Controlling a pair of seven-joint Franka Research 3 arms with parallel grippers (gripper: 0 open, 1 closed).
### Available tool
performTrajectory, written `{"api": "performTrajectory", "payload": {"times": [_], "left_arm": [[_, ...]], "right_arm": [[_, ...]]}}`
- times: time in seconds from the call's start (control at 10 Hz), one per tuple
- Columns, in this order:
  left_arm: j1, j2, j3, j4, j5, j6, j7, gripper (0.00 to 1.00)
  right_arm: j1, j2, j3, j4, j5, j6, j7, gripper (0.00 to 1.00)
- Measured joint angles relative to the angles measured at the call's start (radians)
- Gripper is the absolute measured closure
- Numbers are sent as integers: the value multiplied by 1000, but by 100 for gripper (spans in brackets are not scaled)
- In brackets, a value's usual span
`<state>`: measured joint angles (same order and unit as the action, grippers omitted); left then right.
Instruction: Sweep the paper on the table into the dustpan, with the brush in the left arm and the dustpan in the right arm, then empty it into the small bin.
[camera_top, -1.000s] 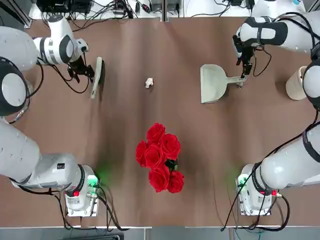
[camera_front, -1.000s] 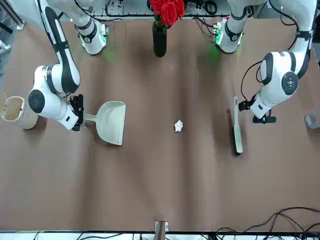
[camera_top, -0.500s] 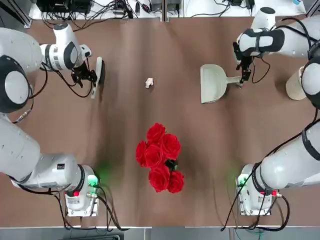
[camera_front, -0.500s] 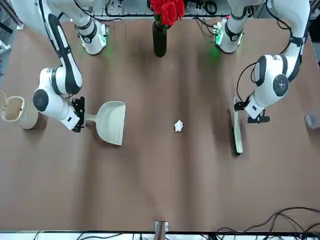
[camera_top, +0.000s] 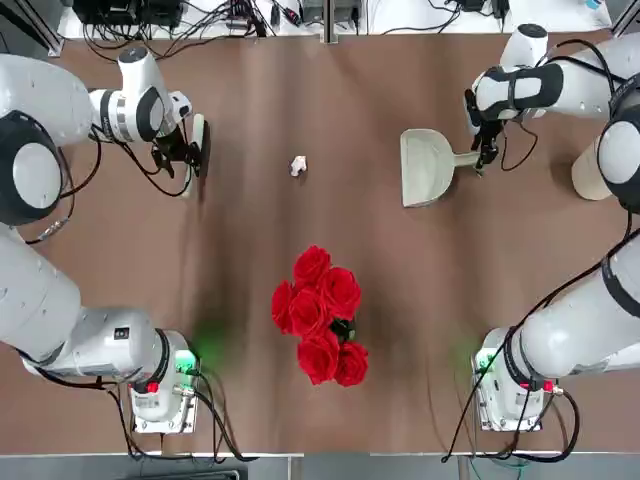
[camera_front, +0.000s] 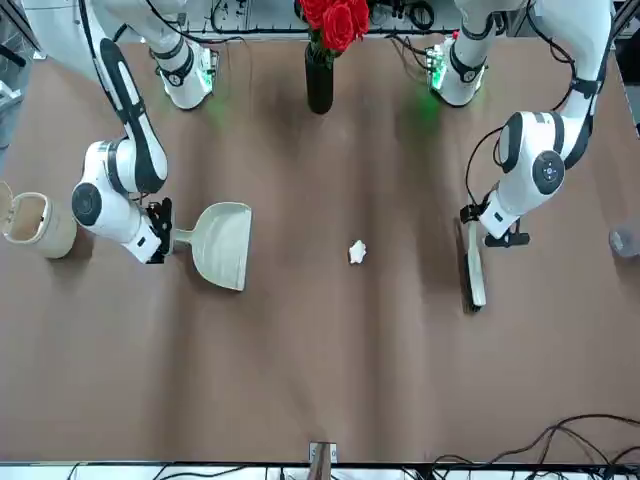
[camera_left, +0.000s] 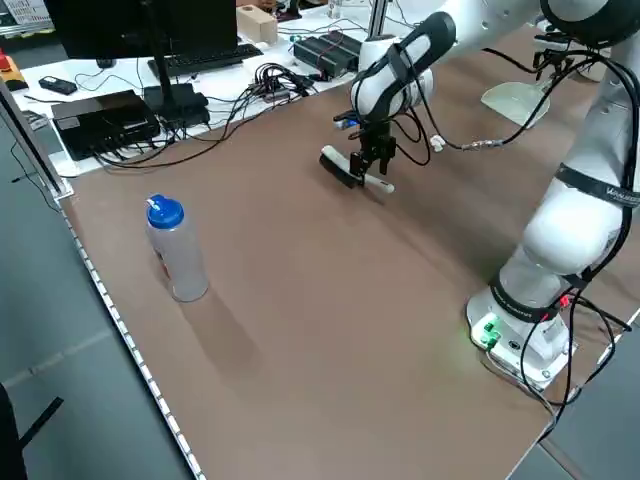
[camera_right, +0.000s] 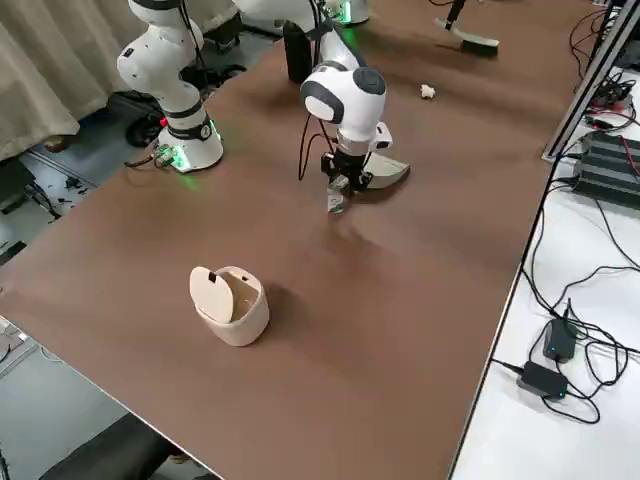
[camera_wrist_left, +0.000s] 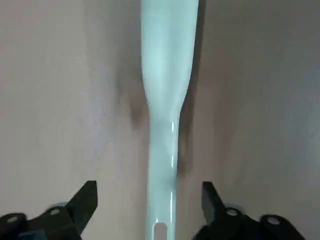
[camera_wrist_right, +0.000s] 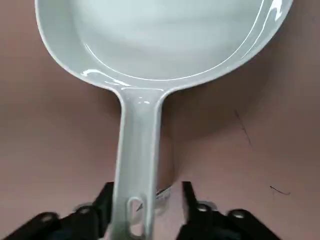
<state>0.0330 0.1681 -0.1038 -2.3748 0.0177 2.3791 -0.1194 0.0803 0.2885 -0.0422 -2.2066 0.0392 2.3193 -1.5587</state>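
My left end effector straddled the slim cream-green brush, unclenched. My right end effector was narrowing around the grey-green plastic dustpan handle. The crumpled white paper lay unswept on the brown desk; all 3 steps remained.

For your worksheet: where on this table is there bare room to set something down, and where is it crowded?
Bare table lies between brush and paper scrap, and between scrap and dustpan. The rose bouquet crowds the middle near the arm bases.
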Motion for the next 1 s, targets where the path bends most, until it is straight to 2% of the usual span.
{"api": "performTrajectory", "payload": {"times": [0.1,0.2,0.3,0.4,0.7,0.8,1.0], "left_arm": [[0,3,-4,-1,0,0,0,13],[0,9,-6,-2,0,0,0,22],[0,13,-7,-2,0,1,0,26],[0,17,-7,-2,0,1,0,37],[0,23,-7,-3,7,2,0,40],[0,24,-7,-3,9,2,0,45],[0,32,-7,-4,11,2,0,48]], "right_arm": [[1,0,1,0,0,0,0,45],[2,0,2,0,0,1,0,54],[3,0,2,0,0,1,0,59],[3,0,2,0,0,3,2,67],[16,0,3,0,0,3,27,67],[28,0,4,0,0,3,57,67],[80,0,7,1,0,3,136,67]]}}
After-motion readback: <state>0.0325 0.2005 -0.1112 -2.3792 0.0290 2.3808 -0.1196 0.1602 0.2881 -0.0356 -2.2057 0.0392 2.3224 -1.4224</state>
